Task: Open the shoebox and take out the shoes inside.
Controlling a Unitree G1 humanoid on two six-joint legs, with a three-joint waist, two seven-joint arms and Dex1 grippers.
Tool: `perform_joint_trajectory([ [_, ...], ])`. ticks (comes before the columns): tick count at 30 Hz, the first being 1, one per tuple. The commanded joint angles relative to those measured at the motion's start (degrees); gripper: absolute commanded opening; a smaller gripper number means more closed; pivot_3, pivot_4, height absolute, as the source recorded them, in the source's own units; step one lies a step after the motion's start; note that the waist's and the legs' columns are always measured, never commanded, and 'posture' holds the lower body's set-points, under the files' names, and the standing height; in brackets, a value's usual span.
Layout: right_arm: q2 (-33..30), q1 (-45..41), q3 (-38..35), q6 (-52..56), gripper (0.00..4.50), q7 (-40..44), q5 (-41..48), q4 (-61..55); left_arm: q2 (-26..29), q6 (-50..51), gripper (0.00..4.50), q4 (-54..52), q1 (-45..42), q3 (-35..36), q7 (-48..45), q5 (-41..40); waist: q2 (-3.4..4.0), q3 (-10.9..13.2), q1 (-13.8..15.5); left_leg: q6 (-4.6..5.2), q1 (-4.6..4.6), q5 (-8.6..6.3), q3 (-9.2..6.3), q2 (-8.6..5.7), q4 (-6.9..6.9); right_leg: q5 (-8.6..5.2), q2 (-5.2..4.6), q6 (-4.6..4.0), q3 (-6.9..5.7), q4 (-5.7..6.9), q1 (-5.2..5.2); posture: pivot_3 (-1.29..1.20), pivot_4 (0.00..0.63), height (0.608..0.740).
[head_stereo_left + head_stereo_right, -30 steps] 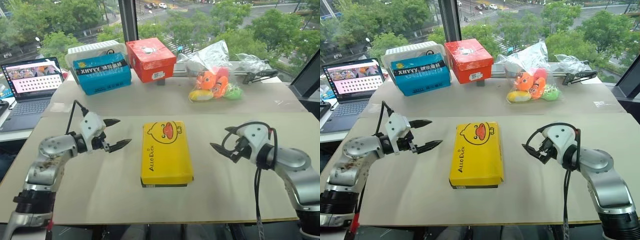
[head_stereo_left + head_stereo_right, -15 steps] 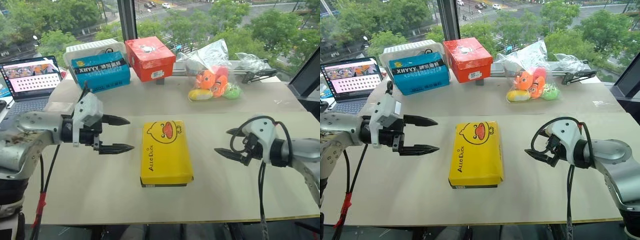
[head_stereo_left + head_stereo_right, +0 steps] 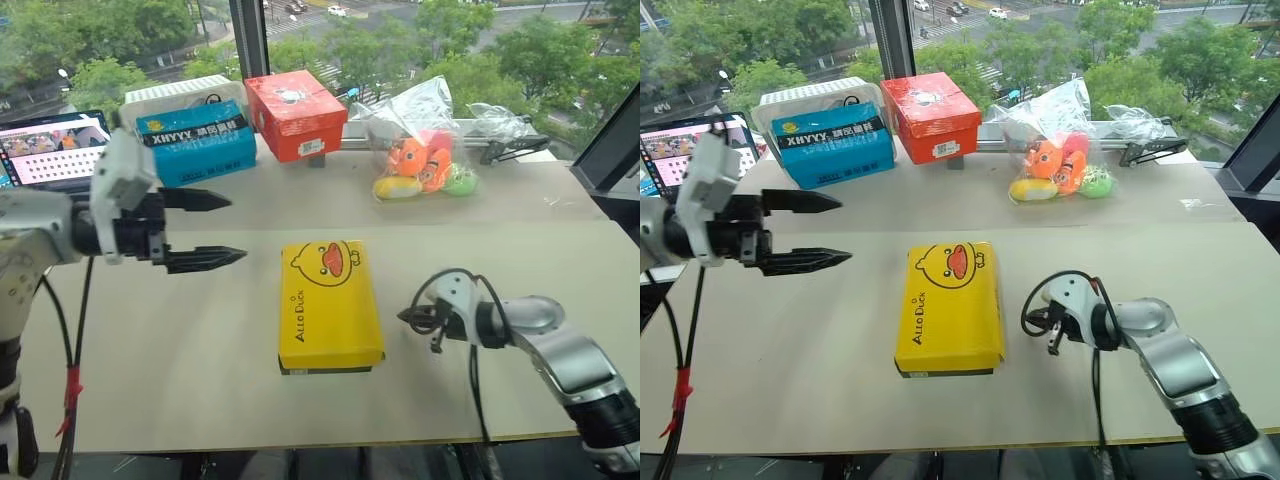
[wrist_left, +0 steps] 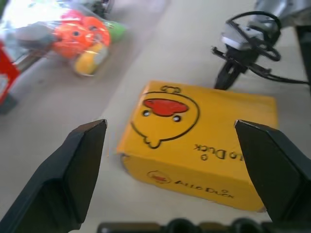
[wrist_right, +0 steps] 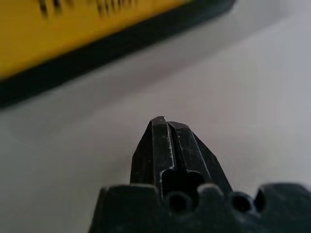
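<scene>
Three boxes sit on the desk (image 3: 200, 380). One is the shoebox (image 3: 328, 303), yellow-lidded with a cartoon duck face and "Allo Duck" lettering, lying flat with its lid on near the middle of the desk, between the two arms. The other two stand side by side at the far edge: a blue box (image 3: 196, 143) with white lettering, and a red-orange box (image 3: 296, 113) just to its right. Behind the blue one there is a white container (image 3: 170, 93) (only its top shows).

One clear plastic bag (image 3: 422, 140) lies at the far right of the desk, well apart from the shoebox, holding plush toys: two orange, one yellow and one green, as far as can be counted through the wrap. One open laptop (image 3: 50, 150) stands at the far left, its screen lit.

Two end effectors are in view. The left end effector (image 3: 212, 229) hangs above the desk to the left of the shoebox, its two black fingers (image 4: 73, 170) spread wide and pointing toward the box, with nothing between them. In the left wrist view the duck lid is framed between those fingers. The right end effector (image 3: 404, 316) is low over the desk just beside the shoebox's right long side, its two fingers pressed together into one narrow point (nothing gripped). The right wrist view shows that closed tip (image 5: 167, 145) near the box's black lower side, but not touching it.
</scene>
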Motion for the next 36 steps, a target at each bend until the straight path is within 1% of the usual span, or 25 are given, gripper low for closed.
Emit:
perform_joint_trajectory([
  [1,1.7,-2.3,-0.8,1.1,0.06,3.3,4.3,-0.9,-0.4,-2.3,4.5,-2.1,5.9,5.8,-0.4,-0.5,0.01,0.0,0.3,-0.01,-0.02,0.0,0.0,0.0,0.0,0.0,0.0,0.0,0.0,0.02,-0.02,0.0,0.15,0.739],
  [3,2.8,-3.4,-1.3,1.8,0.06,4.1,5.9,-1.1,-0.8,-2.6,4.5,-3.1,8.1,7.5,0.2,-0.9,-0.01,0.1,0.5,0.0,-0.16,-0.01,-0.03,0.02,0.09,0.0,0.0,0.0,-0.05,0.01,-0.09,0.0,0.15,0.739],
  [5,4.4,-5.3,-2.8,3.9,0.06,4.6,9.3,-2.2,-1.3,-1.7,4.5,-4.6,9.8,9.3,1.5,-2.0,0.0,0.1,0.7,0.02,-0.23,-0.04,-0.05,0.02,0.17,0.0,-0.02,0.0,-0.08,0.02,-0.11,0.0,0.15,0.739],
  [8,6.2,-7.7,-4.4,6.7,0.06,4.7,13.0,-2.8,-1.6,-1.7,4.5,-6.4,11.8,10.9,2.3,-2.6,0.01,0.1,0.6,0.05,-0.19,-0.06,-0.05,0.01,0.17,0.04,-0.05,0.01,-0.05,0.01,-0.06,0.0,0.15,0.739],
  [15,12.7,-19.4,-6.9,13.2,0.06,1.8,22.6,-3.8,-3.9,-2.3,4.5,-8.4,14.6,13.0,5.4,-3.2,0.08,0.1,0.1,-0.01,-0.13,-0.1,-0.05,0.01,0.13,0.05,-0.02,-0.01,-0.02,0.06,-0.12,0.0,0.15,0.739],
  [17,16.3,-24.1,-5.7,13.1,0.06,-1.1,21.7,-2.1,-4.2,-1.6,4.5,-9.0,14.6,13.8,6.3,-4.4,0.08,0.1,0.1,-0.03,-0.17,-0.1,-0.05,0.02,0.13,0.05,-0.02,-0.01,-0.02,0.08,-0.18,0.0,0.15,0.739],
  [19,20.4,-28.2,-3.2,11.7,0.06,-4.1,18.7,0.8,-3.5,-1.5,4.5,-9.5,15.2,15.1,7.0,-4.3,0.09,0.1,-0.1,-0.07,-0.18,-0.11,-0.04,0.02,0.14,0.05,-0.02,-0.01,-0.01,0.1,-0.21,0.0,0.15,0.739],
  [21,25.0,-31.7,-1.2,11.0,0.06,-6.5,17.0,4.1,-2.6,-0.9,4.5,-10.4,17.0,18.1,7.2,-4.4,0.09,0.1,-0.1,-0.11,-0.21,-0.1,-0.04,0.02,0.14,0.05,-0.02,-0.02,-0.01,0.12,-0.26,0.0,0.15,0.739],
  [23,29.1,-33.5,0.7,10.0,0.06,-7.2,16.1,6.7,-2.0,1.0,4.5,-12.2,19.3,22.1,7.1,-5.7,0.09,0.1,-0.4,-0.25,-0.26,-0.05,-0.03,0.02,0.14,0.06,-0.01,-0.02,0.01,0.16,-0.37,0.0,0.15,0.739],
  [24,31.9,-34.5,2.9,8.3,0.06,-7.7,14.3,9.1,-1.5,2.5,4.5,-13.6,20.9,25.4,6.9,-6.6,0.09,0.1,-0.5,-0.31,-0.36,-0.01,-0.03,0.01,0.15,0.06,-0.01,-0.02,0.0,0.2,-0.52,0.0,0.15,0.739],
  [27,36.6,-36.2,7.1,3.4,0.06,-8.5,9.3,14.7,-0.4,5.3,4.5,-16.2,23.9,31.6,7.0,-8.4,0.1,0.1,-1.2,-0.5,-0.52,0.1,0.0,0.01,0.15,0.06,-0.01,-0.03,0.02,0.28,-0.73,0.0,0.15,0.739],
  [29,40.0,-37.5,10.4,-1.5,0.06,-8.9,4.7,21.2,0.8,8.4,4.5,-18.1,25.2,37.4,7.2,-10.3,0.11,0.1,-1.4,-0.51,-0.54,0.1,0.0,0.0,0.15,0.06,-0.01,-0.03,0.03,0.28,-0.77,0.0,0.15,0.739],
  [32,41.6,-38.6,12.7,-6.8,0.06,-9.2,-0.2,26.9,1.8,11.5,4.5,-20.0,26.7,41.3,7.8,-12.9,0.12,0.1,-1.6,-0.55,-0.49,0.12,0.01,0.01,0.15,0.06,0.01,-0.03,0.03,0.29,-0.78,0.0,0.15,0.739],
  [34,41.7,-38.6,13.4,-8.8,0.06,-9.4,-2.7,28.3,2.4,11.8,4.5,-21.7,29.5,41.9,6.6,-11.7,0.15,0.1,-1.4,-0.55,-0.37,0.12,0.0,0.01,0.14,0.06,0.02,-0.03,0.02,0.29,-0.79,0.0,0.15,0.739],
  [36,41.6,-37.7,12.9,-8.1,0.06,-8.8,-2.9,26.8,2.7,12.3,4.5,-22.5,31.2,42.2,6.3,-12.0,0.15,0.1,-1.3,-0.56,-0.36,0.12,0.0,0.0,0.15,0.06,0.02,-0.03,0.01,0.27,-0.78,0.0,0.15,0.739],
])
